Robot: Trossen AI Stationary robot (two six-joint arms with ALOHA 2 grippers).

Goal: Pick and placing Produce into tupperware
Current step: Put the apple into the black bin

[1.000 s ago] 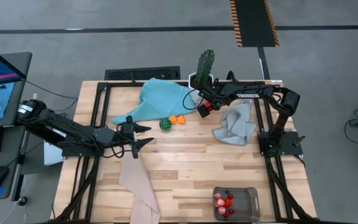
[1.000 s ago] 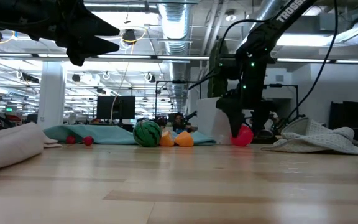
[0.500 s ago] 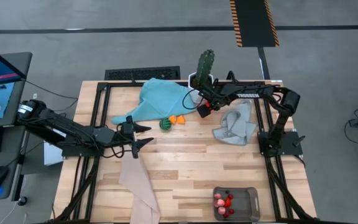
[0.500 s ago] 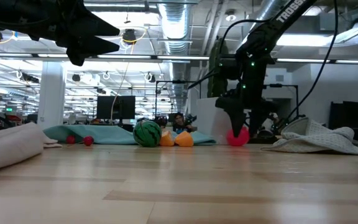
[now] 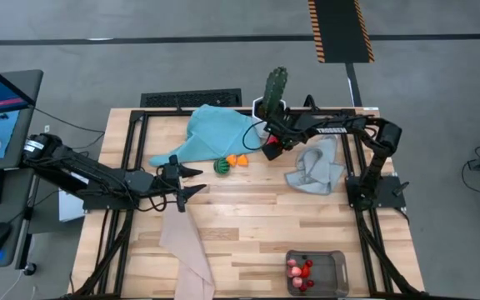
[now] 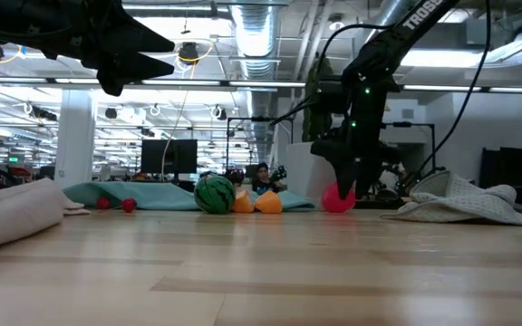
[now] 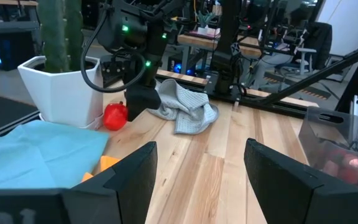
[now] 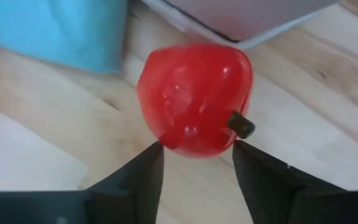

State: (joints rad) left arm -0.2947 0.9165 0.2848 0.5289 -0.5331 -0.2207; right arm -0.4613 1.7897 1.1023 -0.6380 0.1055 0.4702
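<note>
Glossy round red produce (image 8: pixel 194 106), seemingly plastic

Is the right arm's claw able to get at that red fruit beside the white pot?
Probably yes: the right claw is open right at the red fruit, fingers either side, nothing between; the white pot stands just behind.

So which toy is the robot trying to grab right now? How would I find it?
Look at the back of the table for the tall cactus in its white pot. Just in front of it, the right gripper reaches down around a red apple. It is shiny, plain red with a dark stem, unlike the striped green ball nearby.
</note>
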